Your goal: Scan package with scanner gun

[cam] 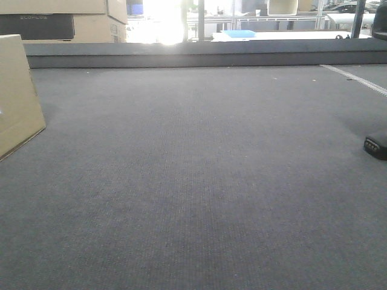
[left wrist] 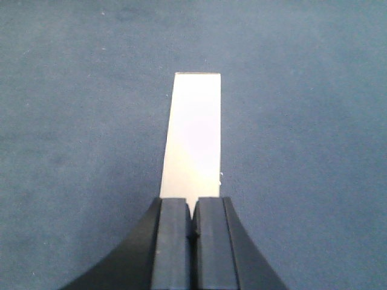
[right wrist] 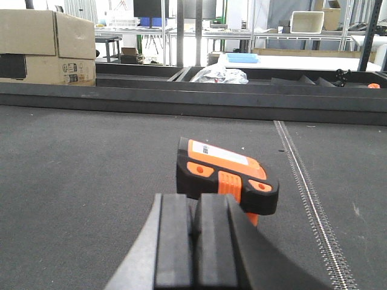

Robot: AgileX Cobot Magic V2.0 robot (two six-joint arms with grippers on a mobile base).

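The package (cam: pixel 17 96) is a tan cardboard box standing on edge at the far left of the grey carpeted table. From the left wrist view I look down on its narrow pale face (left wrist: pixel 195 133), which runs away from the tips of my left gripper (left wrist: pixel 192 202). Its jaws are pressed together with nothing between them. The scanner gun (right wrist: pixel 227 175), black with orange parts, lies on the carpet just beyond my right gripper (right wrist: pixel 193 199), which is also shut and holds nothing. In the front view the scanner gun (cam: pixel 376 145) shows at the right edge. Neither gripper appears there.
Large stacked cartons (cam: pixel 78 18) stand at the back left beyond a raised dark rim (cam: pixel 199 54). A pale stitched seam (right wrist: pixel 305 193) runs across the carpet right of the scanner. Benches and a blue tray (right wrist: pixel 240 58) lie behind the table.
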